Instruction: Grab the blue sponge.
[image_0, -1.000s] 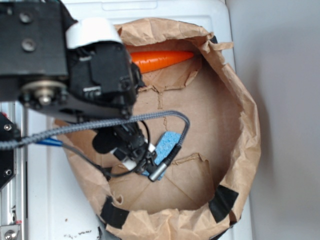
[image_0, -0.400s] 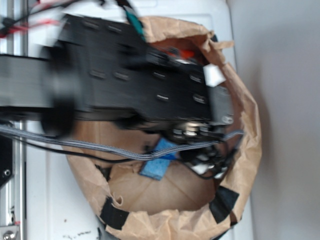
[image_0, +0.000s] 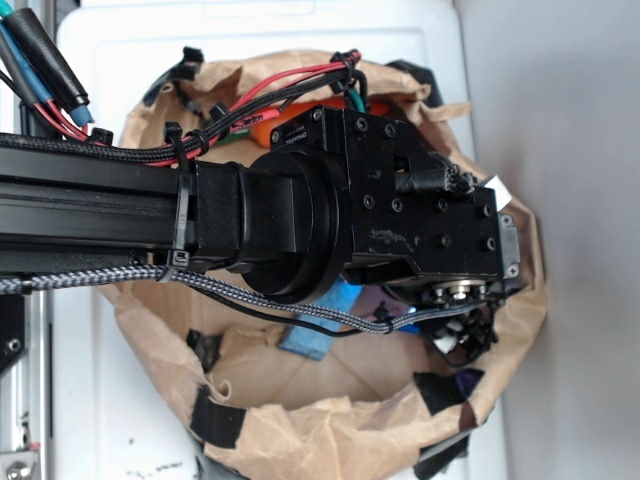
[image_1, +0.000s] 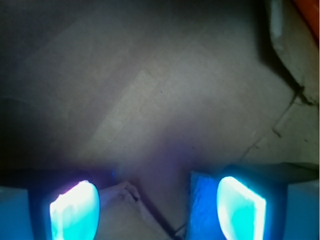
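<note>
The blue sponge (image_0: 308, 341) lies flat on the floor of the brown paper bag (image_0: 330, 432), mostly in view beside my arm. In the exterior view my gripper (image_0: 462, 335) points down into the bag's right side, its fingers largely hidden by the black wrist. In the wrist view the gripper (image_1: 157, 210) is open, its two fingertips (image_1: 75, 210) glowing cyan. The sponge's edge (image_1: 202, 205) shows just inside the right fingertip, lit deep blue. Only bag floor lies in the rest of the gap.
An orange carrot (image_0: 268, 131) lies at the back of the bag, seen again at the wrist view's top right corner (image_1: 310, 10). The bag's crumpled walls ring the gripper. Cables (image_0: 250, 300) hang across the opening. The bag stands on a white surface (image_0: 100, 400).
My arm has swung from the left of the bag to the right and now covers most of the opening. The sponge still lies on the bag floor.
</note>
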